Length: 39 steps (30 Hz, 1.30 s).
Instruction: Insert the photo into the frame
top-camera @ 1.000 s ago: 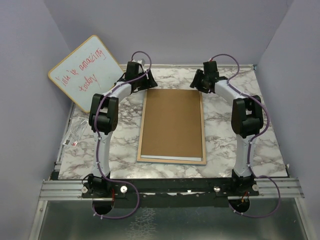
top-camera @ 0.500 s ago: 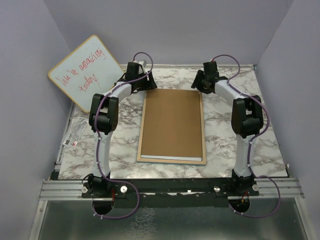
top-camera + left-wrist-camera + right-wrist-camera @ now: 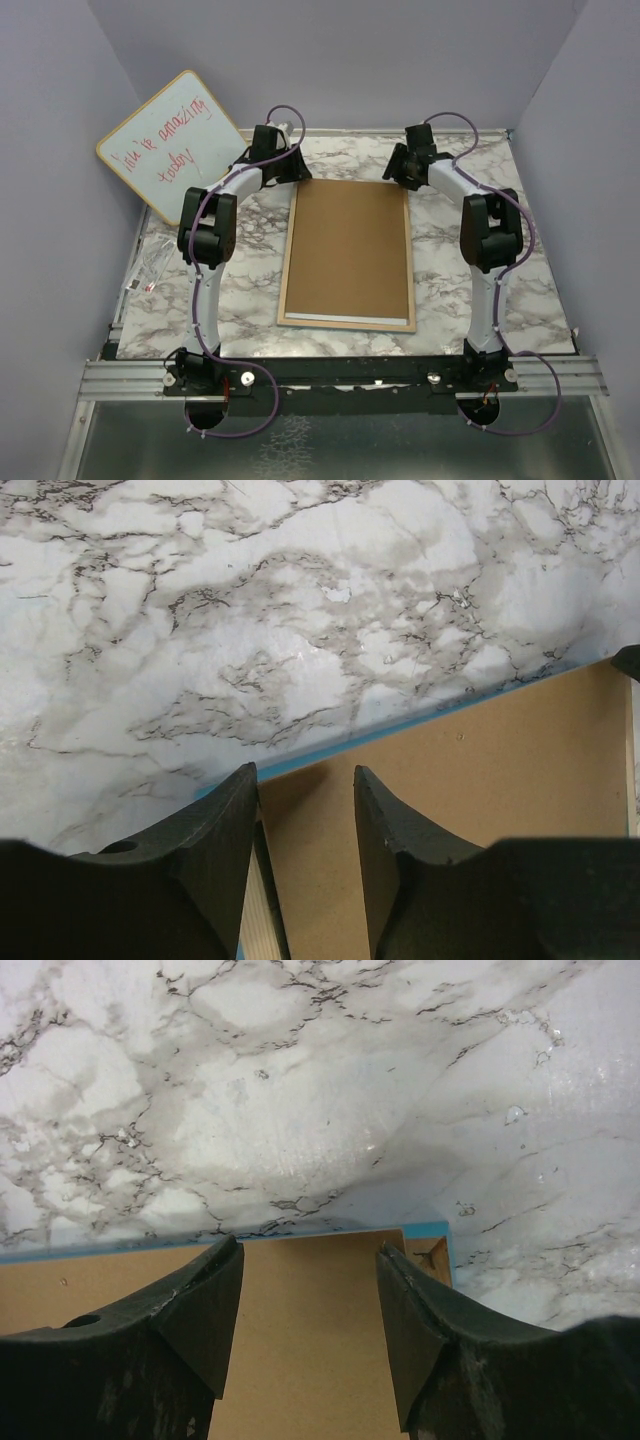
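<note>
Marble-patterned worktop [image 3: 450, 270] boxed in by pale lavender walls. At the centre of the top view, large thin rectangular picture frame [image 3: 284, 270], face down, pale wood back upward, bright blue showing along the far edge in both wrist views. Filling it, plain brown backing board [image 3: 348, 245]. No sight of the hot-air-balloon photo itself; possibly the pale strip [image 3: 345, 318] along the board's lower edge, or else glass, too small to tell.

Left gripper [image 3: 288, 166] at the frame's upper-left corner, jaws apart, clamping nothing, fingers either side of the board's corner. Right gripper [image 3: 402, 166] at the upper-right corner, likewise parted and empty.

Likely trouble from here: closing on board and frame together, dragging or skewing the whole frame across the slick marble; pinching one corner alone and levering the board out of its recess; pressing unevenly and leaving the far edge unseated.

Around: round-cornered whiteboard with red handwriting [image 3: 170, 145] leaning at upper left, well apart; small clear-plastic clutter [image 3: 150, 265] at the left edge. Nothing between either gripper and its corner.
</note>
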Tool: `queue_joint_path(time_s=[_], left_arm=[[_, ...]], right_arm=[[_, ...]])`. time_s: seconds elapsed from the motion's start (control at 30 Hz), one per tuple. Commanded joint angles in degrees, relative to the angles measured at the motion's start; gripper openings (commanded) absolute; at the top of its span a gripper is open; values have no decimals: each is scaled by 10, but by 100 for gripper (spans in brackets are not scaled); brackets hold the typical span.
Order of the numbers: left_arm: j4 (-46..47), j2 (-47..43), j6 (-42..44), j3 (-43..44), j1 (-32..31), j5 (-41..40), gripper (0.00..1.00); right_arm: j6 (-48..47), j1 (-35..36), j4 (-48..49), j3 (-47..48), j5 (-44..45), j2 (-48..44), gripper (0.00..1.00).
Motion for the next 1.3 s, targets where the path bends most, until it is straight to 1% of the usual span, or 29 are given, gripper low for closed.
queue_joint_path(time_s=[0.0,0.1,0.33,0.53,0.67,0.87,1.1,1.27], left_arm=[[-12,-27,-3,-16,-5,43,43],[-16,-38,0,-27,-5,54,40],[-33,-57,17,-49,-5,61,37],[-52,-59,43,-41,-4,84,35],[-64,-57,61,-40,-4,107,35],[-79,-59,81,-44,-3,116,34],[-90,-65,97,-41,8,138,34],[-89,-65,91,-40,14,144,37]], right_arm=[[6,-5,-25,-2,-12,13,60],[4,-5,-13,-12,-12,0,60],[-22,-5,36,-10,-120,-7,59],[-18,-4,40,7,-190,18,57],[-19,-4,33,16,-200,32,57],[-21,-4,6,36,-199,50,55],[-37,-4,-33,30,-211,38,54],[-57,-3,-71,13,-235,21,53]])
